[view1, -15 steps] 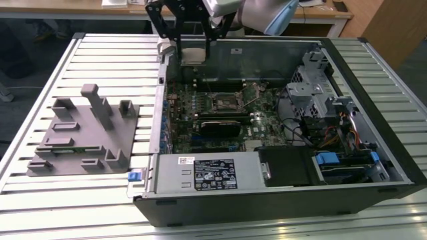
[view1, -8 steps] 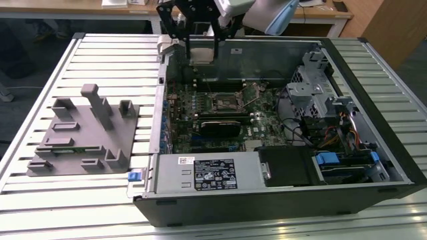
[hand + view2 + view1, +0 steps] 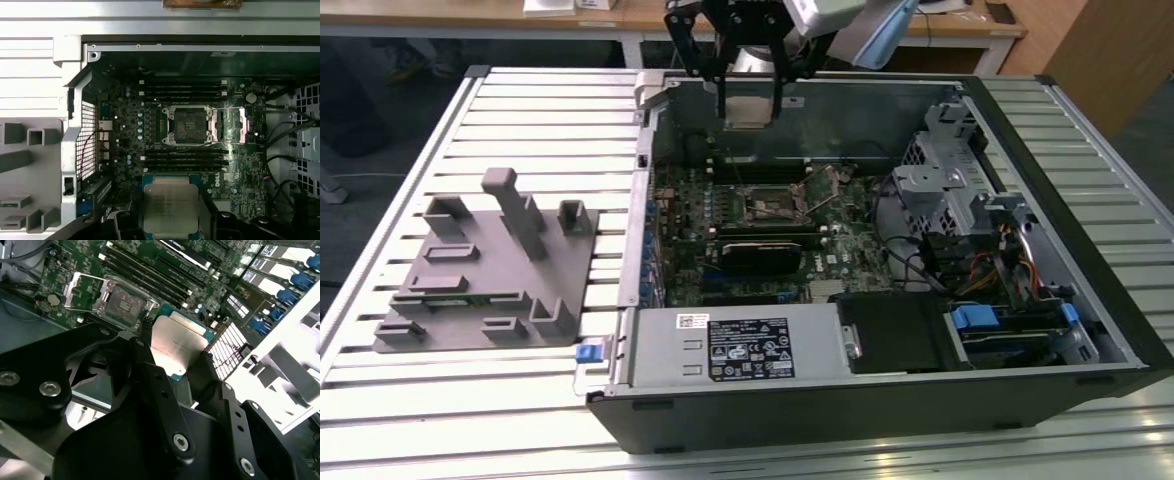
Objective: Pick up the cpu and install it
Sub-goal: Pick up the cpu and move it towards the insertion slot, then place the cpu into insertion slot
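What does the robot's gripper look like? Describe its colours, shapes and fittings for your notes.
The gripper is matte black and built from flat, angular links. Its two fingers are long, narrow bars with small holes along them, joined to the body by round silver bolts. In the exterior view, a pale grey housing sits next to its base on the arm.

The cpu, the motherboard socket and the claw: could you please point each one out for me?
cpu (image 3: 181, 345), second wrist view, middle of its silvery top.
motherboard socket (image 3: 189, 125), first wrist view, centre of its open recess.
claw (image 3: 749, 103), exterior view, midway between its fingertips, holding the cpu.
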`<state>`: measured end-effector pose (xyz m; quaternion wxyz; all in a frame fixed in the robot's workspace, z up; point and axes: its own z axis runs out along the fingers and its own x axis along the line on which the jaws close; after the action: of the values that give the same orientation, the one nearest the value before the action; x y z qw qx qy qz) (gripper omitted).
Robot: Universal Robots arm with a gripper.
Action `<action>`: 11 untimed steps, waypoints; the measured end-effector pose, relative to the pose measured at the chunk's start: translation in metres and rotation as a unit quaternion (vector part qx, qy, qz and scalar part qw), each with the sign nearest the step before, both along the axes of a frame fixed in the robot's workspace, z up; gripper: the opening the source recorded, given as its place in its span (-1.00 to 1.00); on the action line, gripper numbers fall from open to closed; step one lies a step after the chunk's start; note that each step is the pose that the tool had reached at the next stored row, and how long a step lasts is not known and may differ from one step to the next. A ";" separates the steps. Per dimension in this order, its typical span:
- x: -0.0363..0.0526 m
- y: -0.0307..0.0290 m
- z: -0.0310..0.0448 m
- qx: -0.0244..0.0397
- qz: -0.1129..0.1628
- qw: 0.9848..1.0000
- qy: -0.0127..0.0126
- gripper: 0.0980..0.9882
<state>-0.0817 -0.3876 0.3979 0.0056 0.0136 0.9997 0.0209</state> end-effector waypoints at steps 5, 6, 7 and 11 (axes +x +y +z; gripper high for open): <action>0.0114 0.0000 -0.0002 0.000 -0.001 1.000 0.000 -0.02; 0.0146 0.0000 -0.0002 0.000 -0.001 1.000 0.000 -0.02; 0.0178 0.0000 -0.0003 0.000 -0.001 1.000 0.000 -0.02; 0.0239 -0.0001 -0.0006 0.000 -0.002 1.000 0.000 -0.02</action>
<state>-0.0579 -0.3876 0.3972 0.0057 0.0155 0.9996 0.0208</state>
